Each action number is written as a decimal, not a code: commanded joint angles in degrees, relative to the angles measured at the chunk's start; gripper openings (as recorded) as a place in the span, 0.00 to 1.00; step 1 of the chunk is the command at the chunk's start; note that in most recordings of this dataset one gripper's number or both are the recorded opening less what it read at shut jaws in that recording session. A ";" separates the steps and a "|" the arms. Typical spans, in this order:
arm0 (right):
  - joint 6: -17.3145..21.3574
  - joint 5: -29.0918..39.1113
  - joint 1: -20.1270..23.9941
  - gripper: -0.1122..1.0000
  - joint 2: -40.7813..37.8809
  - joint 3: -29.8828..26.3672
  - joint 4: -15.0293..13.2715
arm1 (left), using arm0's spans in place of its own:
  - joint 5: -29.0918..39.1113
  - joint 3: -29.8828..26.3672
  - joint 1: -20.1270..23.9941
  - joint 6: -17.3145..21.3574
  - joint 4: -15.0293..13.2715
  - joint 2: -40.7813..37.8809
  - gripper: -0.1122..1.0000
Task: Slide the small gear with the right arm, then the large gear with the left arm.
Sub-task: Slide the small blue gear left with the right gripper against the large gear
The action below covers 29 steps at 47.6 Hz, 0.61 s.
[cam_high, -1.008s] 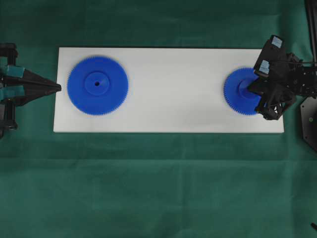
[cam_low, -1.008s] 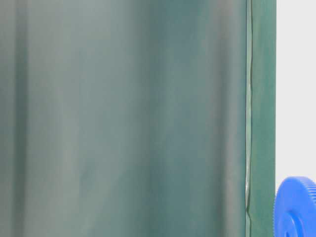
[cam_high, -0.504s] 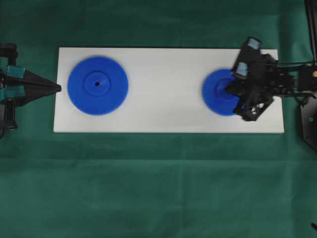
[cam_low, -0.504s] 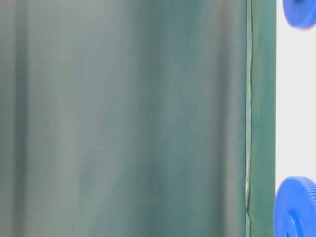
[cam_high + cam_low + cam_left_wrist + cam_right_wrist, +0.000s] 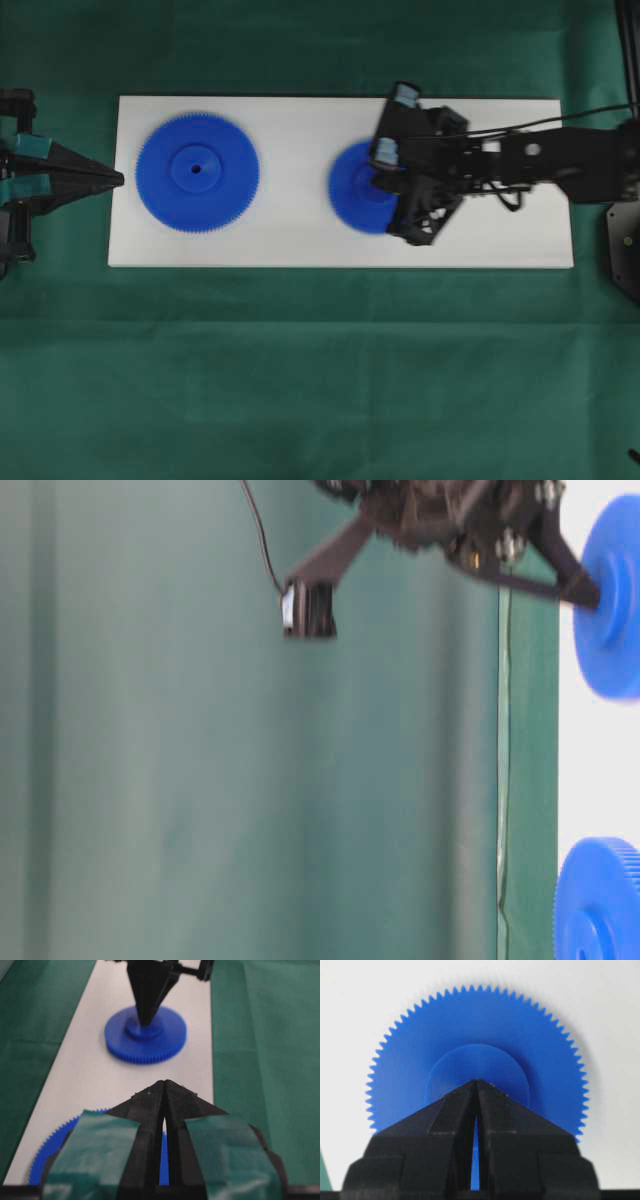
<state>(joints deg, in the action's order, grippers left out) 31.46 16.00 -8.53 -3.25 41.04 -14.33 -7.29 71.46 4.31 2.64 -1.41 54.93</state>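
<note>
The small gear (image 5: 348, 190) lies near the middle of the white board (image 5: 300, 245), blurred with motion. My right gripper (image 5: 378, 186) is shut, and its pointed tips press down on the gear's raised hub (image 5: 470, 1062). In the right wrist view that gripper (image 5: 476, 1081) sits over the small gear (image 5: 480, 1020). The large gear (image 5: 197, 172) rests flat at the board's left end. Just off that end my left gripper (image 5: 118, 178) is shut on nothing, apart from the gear. In the left wrist view the left gripper (image 5: 165, 1082) points over the large gear (image 5: 52, 1137) toward the small gear (image 5: 170, 1040).
A green cloth (image 5: 320, 380) covers the table around the board. The table-level view has the small gear (image 5: 615, 650) under the right gripper (image 5: 596, 602), the large gear (image 5: 600, 900) further along, and a trailing black cable (image 5: 258, 535). A black base (image 5: 622, 245) stands at the right edge.
My right arm has reached across the board and slid the small gear left from the right end to near the middle. The left gripper and the large gear have not moved.
</note>
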 commanded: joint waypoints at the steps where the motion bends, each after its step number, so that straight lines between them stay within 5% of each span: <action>1: -0.18 0.53 0.18 0.55 -4.22 -3.08 -1.05 | 0.00 -0.79 0.18 0.09 -0.09 -0.44 0.10; 19: -3.43 2.72 0.88 0.55 -17.58 -22.85 -3.52 | 0.44 -0.79 0.09 0.09 -0.09 -0.44 0.10; 29: -5.27 5.62 1.32 0.55 -20.21 -27.77 -3.52 | 0.97 -0.79 0.09 0.09 -0.09 -0.44 0.10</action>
<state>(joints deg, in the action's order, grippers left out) 26.37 19.95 -7.65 -22.32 13.71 -18.02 -6.15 71.46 4.31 2.64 -1.41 54.93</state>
